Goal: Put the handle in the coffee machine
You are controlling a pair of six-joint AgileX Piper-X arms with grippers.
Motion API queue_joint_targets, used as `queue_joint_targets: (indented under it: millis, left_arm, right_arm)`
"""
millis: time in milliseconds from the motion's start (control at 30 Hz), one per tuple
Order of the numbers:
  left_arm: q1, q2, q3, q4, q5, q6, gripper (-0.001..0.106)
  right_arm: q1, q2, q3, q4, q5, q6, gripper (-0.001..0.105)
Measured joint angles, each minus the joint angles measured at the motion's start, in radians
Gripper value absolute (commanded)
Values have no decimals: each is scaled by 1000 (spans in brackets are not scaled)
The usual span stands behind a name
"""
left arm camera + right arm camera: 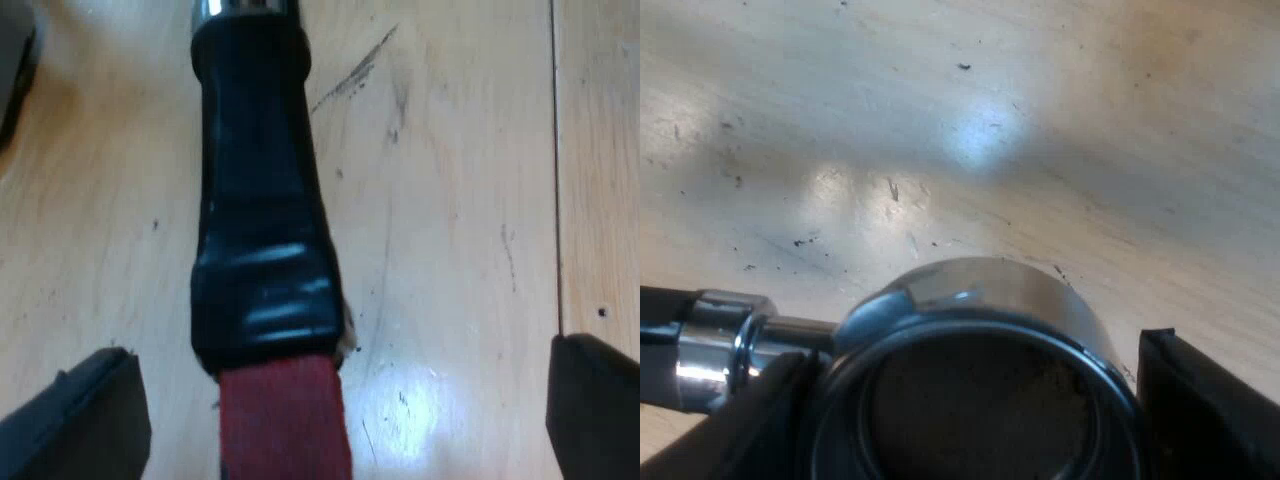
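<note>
**Left gripper** (pixel 345 370): fingers (pixel 90 415) spread wide, one on either side of the dark handle (pixel 262 230) of the metal holder (pixel 790 335), near where the black gives way to the red end (pixel 285 425). Neither finger touches the handle.

**Right gripper** (pixel 960 415): set about the holder's basket (pixel 980 295). Whether it clamps the basket cannot be told.

The holder appears to rest on the wooden table (pixel 450 200).

**Step in hand (judged):** grasping the handle. Centre the handle between the fingers, then close squarely on the black section so the holder cannot roll.
</note>
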Motion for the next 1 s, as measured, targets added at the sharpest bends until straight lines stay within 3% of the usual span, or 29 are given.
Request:
queue_joint_targets:
  millis: [133, 633, 867, 1000]
  left_arm:
    - [0, 27, 3, -11, 5, 38, 77]
    - [0, 42, 41, -62, 7, 63, 76]
    - [0, 42, 40, -62, -2, 63, 51]
    - [0, 42, 40, -62, -2, 68, 48]
  right_arm:
    - [0, 0, 0, 5, -6, 0, 0]
    - [0, 0, 0, 5, -11, 0, 0]
    - [0, 0, 0, 5, -11, 0, 0]
    - [0, 0, 0, 5, -11, 0, 0]
